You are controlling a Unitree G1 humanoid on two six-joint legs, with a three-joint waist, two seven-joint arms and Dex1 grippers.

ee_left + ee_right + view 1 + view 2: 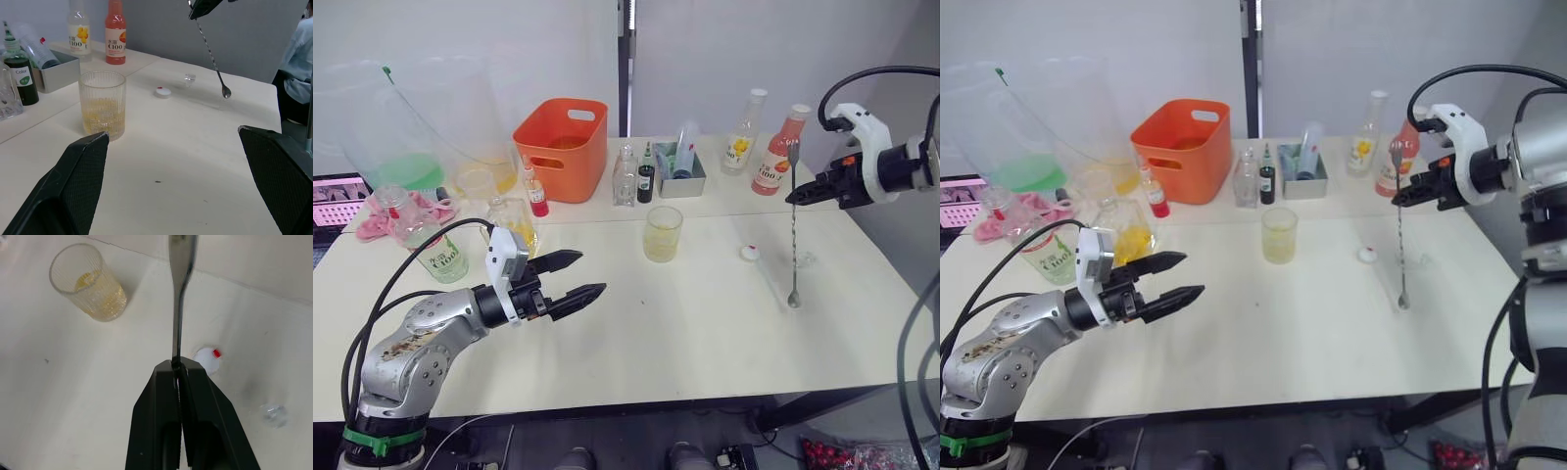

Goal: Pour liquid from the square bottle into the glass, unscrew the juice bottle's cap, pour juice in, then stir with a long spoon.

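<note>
The ribbed glass (663, 233) stands mid-table with yellowish liquid in its lower part. To its right my right gripper (795, 196) is shut on the top of the long spoon (793, 250). The spoon hangs upright, its bowl just above the table. A white cap (750, 253) with a red mark lies between glass and spoon. Yellow (740, 137) and pink (775, 157) juice bottles stand at the back right. A clear squat bottle (514, 223) holding yellow liquid, seemingly the square bottle, stands at the left. My left gripper (578, 276) hovers open left of the glass, holding nothing.
An orange bin (562, 147), a small clear bottle (625, 176), a dark green bottle (646, 176) and a grey tray (681, 176) line the back. A green juice bottle (440, 257) and pink cloth (386, 211) sit at the left. A clear stopper (806, 259) lies beside the spoon.
</note>
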